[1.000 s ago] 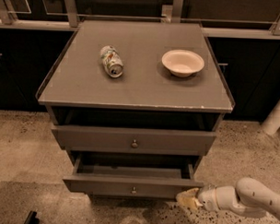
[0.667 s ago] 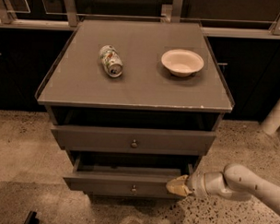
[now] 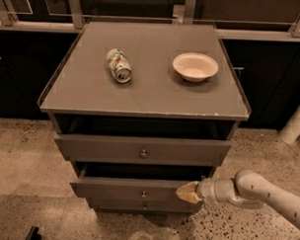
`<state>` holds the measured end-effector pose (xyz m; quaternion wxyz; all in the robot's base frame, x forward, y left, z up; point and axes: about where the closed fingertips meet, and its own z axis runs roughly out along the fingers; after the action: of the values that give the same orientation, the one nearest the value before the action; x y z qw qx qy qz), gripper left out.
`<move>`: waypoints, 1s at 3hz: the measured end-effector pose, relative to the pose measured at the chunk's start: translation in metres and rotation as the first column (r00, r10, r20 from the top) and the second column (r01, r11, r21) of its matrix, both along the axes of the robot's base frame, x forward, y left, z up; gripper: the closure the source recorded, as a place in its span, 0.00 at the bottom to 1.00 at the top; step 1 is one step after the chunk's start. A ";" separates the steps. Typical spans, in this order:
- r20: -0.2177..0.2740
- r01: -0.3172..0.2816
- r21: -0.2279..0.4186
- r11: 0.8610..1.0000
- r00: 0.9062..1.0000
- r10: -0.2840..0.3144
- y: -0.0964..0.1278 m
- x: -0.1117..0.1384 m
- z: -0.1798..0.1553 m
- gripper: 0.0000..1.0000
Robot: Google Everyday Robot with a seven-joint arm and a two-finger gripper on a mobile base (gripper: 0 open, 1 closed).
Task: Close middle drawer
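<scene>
Can (image 3: pixel 119 65) and bowl (image 3: pixel 195 66) on surface (image 3: pixel 151 95); tool (image 3: pixel 187 192), grip impossible to tell, touches middle drawer (image 3: pixel 113 189) right end, now further in.

Pale grey tubular arm (image 3: pixel 268 193), tan fingers (image 3: pixel 187 192) together at middle drawer (image 3: pixel 118 188)

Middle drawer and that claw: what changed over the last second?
The claw moved left and up against the right end of the middle drawer front, and the drawer looks pushed partly in. The can, the bowl and the upper drawer stayed where they were.
</scene>
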<state>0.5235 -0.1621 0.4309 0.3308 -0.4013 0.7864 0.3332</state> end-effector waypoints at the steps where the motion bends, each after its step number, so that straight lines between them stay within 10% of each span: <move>1: 0.005 0.006 -0.005 1.000 1.000 -0.006 0.000 0.002 -0.001 1.00; 3: 0.088 0.081 -0.195 0.978 0.994 -0.064 -0.009 -0.004 -0.024 1.00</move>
<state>0.5193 -0.1710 0.4067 0.3330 -0.4165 0.8157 0.2244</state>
